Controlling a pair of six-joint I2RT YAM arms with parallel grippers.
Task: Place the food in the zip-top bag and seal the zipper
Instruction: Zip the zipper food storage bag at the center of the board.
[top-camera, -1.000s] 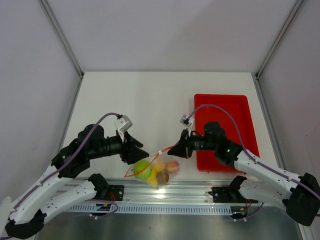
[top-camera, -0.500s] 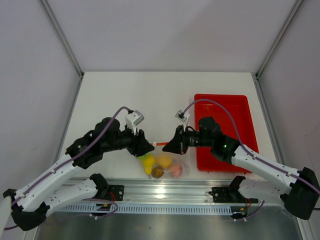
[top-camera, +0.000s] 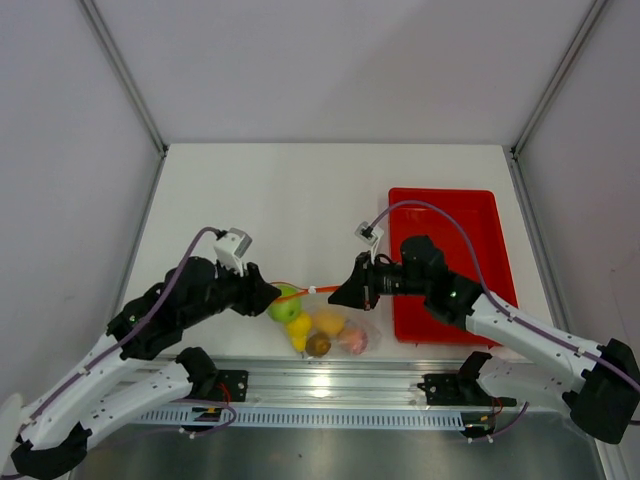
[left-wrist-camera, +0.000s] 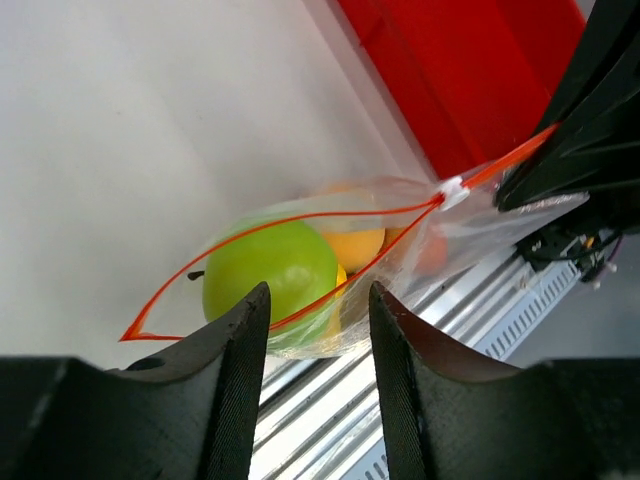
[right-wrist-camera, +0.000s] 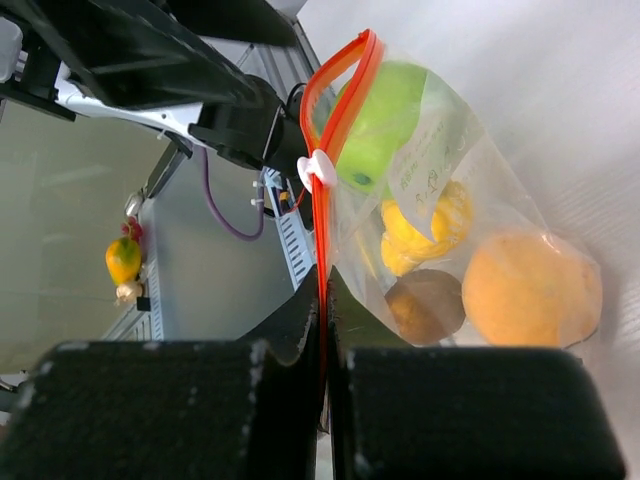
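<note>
The right gripper (right-wrist-camera: 322, 295) is clamped tight on the zipper (right-wrist-camera: 322, 225), pinching the orange-red strip just below the white slider (right-wrist-camera: 318, 168). The left gripper (left-wrist-camera: 318, 295) has its fingers parted with the strip between them, close to its other end, which gapes there in an open loop.

Between the two arms the zip-top bag (right-wrist-camera: 450, 170) sits at the near edge of the table (top-camera: 300, 200), just left of the red tray (top-camera: 445, 210). The food (top-camera: 320, 328) looks to be all inside: the green apple (right-wrist-camera: 385, 115) up at the mouth, then the yellow pear (right-wrist-camera: 425, 225), a brownish piece (right-wrist-camera: 425, 305) and an orange one (right-wrist-camera: 525, 290), with a pinkish piece (top-camera: 352, 340) seen from above.

I'd expect that film to be soft, crinkly and slippery, with no stiffness of its own. The fruit looks light but round (it will probably roll toward the mouth if the bag tips). The strip seems the only firm part, so the open corner of it, opposite the pinched end, looks the sensible place to take hold. The apple pressed against the mouth may resist the closing.
</note>
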